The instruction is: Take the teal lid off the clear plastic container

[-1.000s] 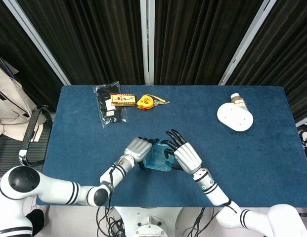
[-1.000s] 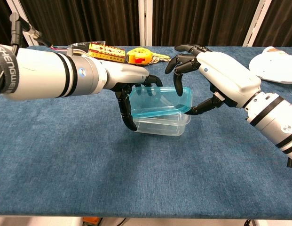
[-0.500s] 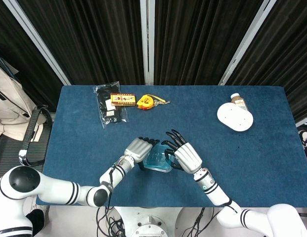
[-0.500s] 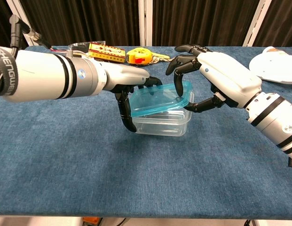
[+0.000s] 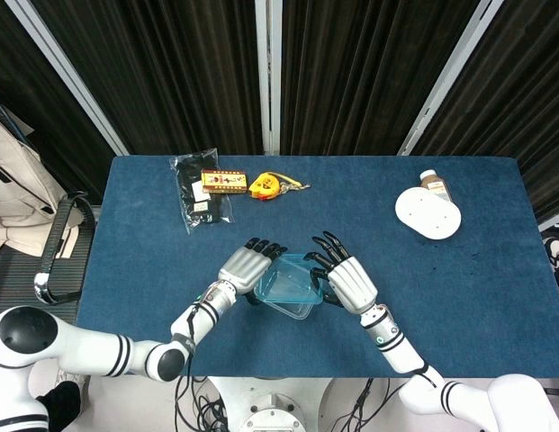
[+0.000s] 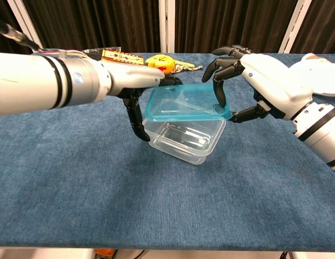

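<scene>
1. Right hand [image 6: 264, 89] grips the right end of the thin teal translucent plastic lid [image 6: 184, 103], upper fingers curled over its rim and thumb below it. Left hand [image 6: 136, 86] holds the left end of the clear rectangular plastic container [image 6: 183, 137], fingers reaching down its wall.

2. Location: lid and container sit together between the two hands, near the front middle of the blue cloth-covered table [image 6: 75, 189]. In the chest view the container looks turned at an angle; whether its lower corner rests on the cloth cannot be told. The lid stands above the container's rim, and a gap shows beneath its front edge.

3. Handling, judged: both parts look light and empty. Thin plastic of this kind is likely flexible and smooth, so a hard squeeze could bow the walls or let the piece slip.

4. Hold points, judged: the lid is best taken at its raised rim, at an end or corner, not on the flat middle. The container is best braced on its short end wall, just under the rim.

5. Separation looks nearly complete.
</scene>
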Available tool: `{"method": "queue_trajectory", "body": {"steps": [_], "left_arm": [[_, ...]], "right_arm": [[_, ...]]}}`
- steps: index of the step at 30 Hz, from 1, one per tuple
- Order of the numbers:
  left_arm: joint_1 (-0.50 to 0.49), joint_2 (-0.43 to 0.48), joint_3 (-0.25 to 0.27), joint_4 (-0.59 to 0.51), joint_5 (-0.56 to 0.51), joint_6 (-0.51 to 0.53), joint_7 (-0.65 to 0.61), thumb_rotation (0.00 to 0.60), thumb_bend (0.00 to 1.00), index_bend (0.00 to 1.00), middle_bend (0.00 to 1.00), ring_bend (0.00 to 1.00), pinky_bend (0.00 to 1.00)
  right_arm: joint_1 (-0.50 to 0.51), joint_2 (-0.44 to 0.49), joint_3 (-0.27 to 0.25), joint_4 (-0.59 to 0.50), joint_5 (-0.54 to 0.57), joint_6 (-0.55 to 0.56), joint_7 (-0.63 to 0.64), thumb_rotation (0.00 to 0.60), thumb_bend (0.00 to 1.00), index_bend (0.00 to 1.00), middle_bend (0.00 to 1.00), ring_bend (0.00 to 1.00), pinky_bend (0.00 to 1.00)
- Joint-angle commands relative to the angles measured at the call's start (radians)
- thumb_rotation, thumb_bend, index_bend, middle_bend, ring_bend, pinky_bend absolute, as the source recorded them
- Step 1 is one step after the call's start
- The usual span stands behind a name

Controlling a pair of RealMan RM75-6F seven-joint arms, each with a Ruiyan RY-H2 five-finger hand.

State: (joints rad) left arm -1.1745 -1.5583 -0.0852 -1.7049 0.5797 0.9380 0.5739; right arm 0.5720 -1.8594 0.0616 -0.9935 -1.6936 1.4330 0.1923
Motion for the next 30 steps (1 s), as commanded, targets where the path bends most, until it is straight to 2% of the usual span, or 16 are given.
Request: {"method": "queue_trajectory", "body": {"steps": [1,14,21,26,30], "left_arm": [[0.026,0.023,-0.001,-0.023,0.038,0.029,-0.018,0.600,0.00,0.00,0.02,0.00,0.04],[0.170,0.138,0.010,-0.104,0.193,0.207,-0.068,0.600,0.00,0.00,0.02,0.00,0.01],[0.305,0.223,0.056,-0.096,0.315,0.343,-0.117,0.600,0.00,0.00,0.02,0.00,0.01],[0.413,0.252,0.097,-0.044,0.399,0.424,-0.167,0.600,0.00,0.00,0.02,0.00,0.01],[0.487,0.273,0.119,-0.012,0.454,0.475,-0.200,0.600,0.00,0.00,0.02,0.00,0.01]], "right_arm": [[0.001,0.002,0.003,0.005,-0.002,0.008,0.001,0.600,1.00,0.70,0.32,0.10,0.03],[-0.034,0.048,0.023,0.004,0.019,0.067,-0.020,0.600,1.00,0.70,0.32,0.10,0.03],[-0.101,0.131,0.023,-0.015,0.082,0.067,-0.039,0.600,1.00,0.69,0.31,0.10,0.02],[-0.145,0.179,0.015,-0.016,0.143,0.013,-0.060,0.600,1.00,0.63,0.29,0.09,0.00],[-0.157,0.209,0.020,-0.043,0.199,-0.061,-0.108,0.600,0.93,0.47,0.21,0.03,0.00]]}}
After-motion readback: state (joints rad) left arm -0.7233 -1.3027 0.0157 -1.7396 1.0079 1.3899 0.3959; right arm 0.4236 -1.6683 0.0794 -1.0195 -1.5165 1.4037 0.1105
